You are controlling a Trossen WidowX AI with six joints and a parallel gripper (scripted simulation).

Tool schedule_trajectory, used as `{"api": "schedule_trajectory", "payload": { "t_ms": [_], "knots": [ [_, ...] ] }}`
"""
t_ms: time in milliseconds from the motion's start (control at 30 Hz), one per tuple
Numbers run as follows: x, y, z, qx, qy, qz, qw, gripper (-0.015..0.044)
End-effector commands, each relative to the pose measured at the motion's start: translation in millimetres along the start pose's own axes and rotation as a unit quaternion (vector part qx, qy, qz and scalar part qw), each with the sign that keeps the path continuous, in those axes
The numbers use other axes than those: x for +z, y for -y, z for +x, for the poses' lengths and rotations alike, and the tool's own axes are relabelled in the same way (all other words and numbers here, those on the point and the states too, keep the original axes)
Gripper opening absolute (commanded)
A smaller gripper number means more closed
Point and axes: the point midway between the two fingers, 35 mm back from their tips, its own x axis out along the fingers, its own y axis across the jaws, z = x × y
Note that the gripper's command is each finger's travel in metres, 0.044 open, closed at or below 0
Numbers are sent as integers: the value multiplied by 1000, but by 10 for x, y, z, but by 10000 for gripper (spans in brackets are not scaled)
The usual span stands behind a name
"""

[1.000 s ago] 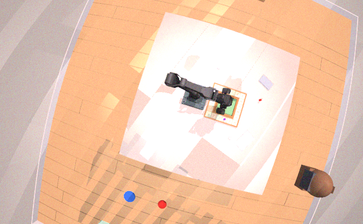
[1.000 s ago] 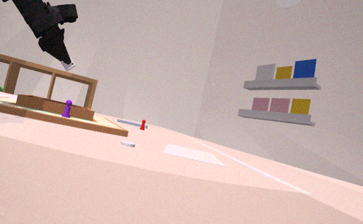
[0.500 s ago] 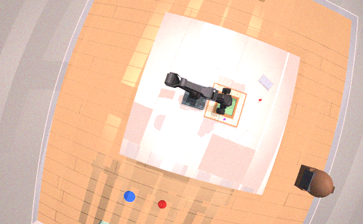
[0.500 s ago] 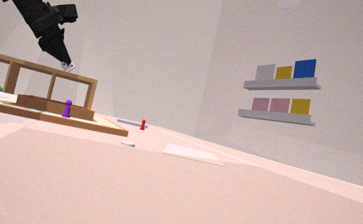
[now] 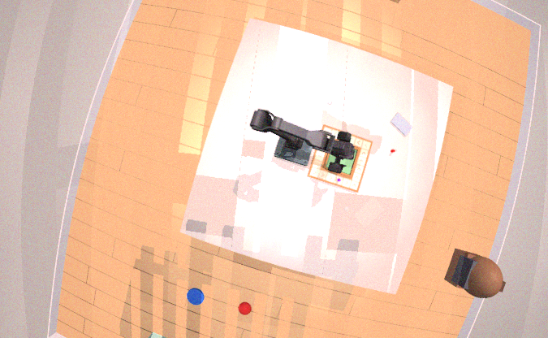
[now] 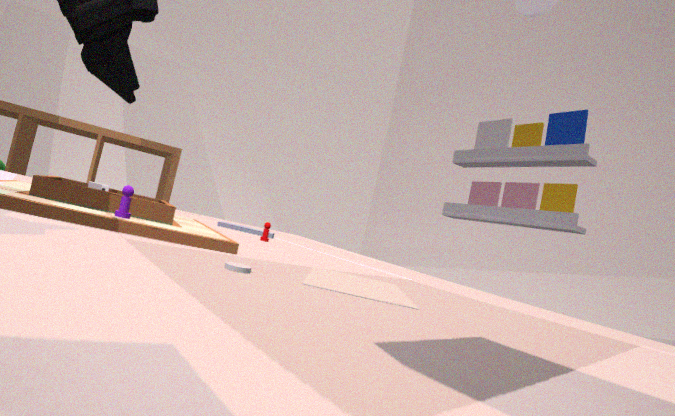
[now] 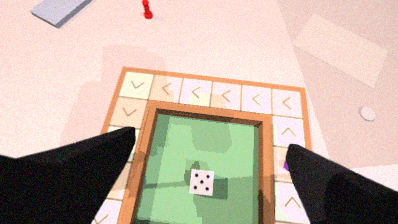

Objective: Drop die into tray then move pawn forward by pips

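The gripper (image 5: pixel 339 153) (image 6: pixel 132 99) (image 7: pixel 210 142) is spread wide with nothing between the fingers, held above the tray (image 5: pixel 353 176) (image 6: pixel 143 208) (image 7: pixel 268 150), presumably so the die (image 6: pixel 97 185) (image 7: pixel 201 182) can drop inside the walls. The die is seen within the tray in the wrist view, five pips up; whether it is at rest can't be told. The purple pawn (image 5: pixel 338 179) (image 6: pixel 124 204) (image 7: pixel 285 166) is placed on the board (image 5: pixel 364 167) (image 6: pixel 174 237) (image 7: pixel 226 95), toward 3 o'clock of the die, partly hidden by a finger. If five holds, the pawn should be moved toward 12 o'clock, then around the corner toward 9. The red pawn (image 5: pixel 392 150) (image 6: pixel 265 232) (image 7: pixel 147 10), off-board toward 11, should be left alone.
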Motion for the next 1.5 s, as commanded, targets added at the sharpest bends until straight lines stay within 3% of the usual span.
{"api": "schedule_trajectory", "payload": {
  "t_ms": [0, 433, 533, 833, 1467],
  "knots": [
    [22, 5, 80, -2, -68, 3, 998, 440],
    [-119, 8, 448, -1, -352, 3, 936, 440],
    [-130, 3, 426, 1, -330, 4, 944, 440],
    [-138, 1043, 789, 66, -356, -185, 914, 204],
    [-275, 1146, 924, 73, -357, -201, 909, 200]
  ]
}}
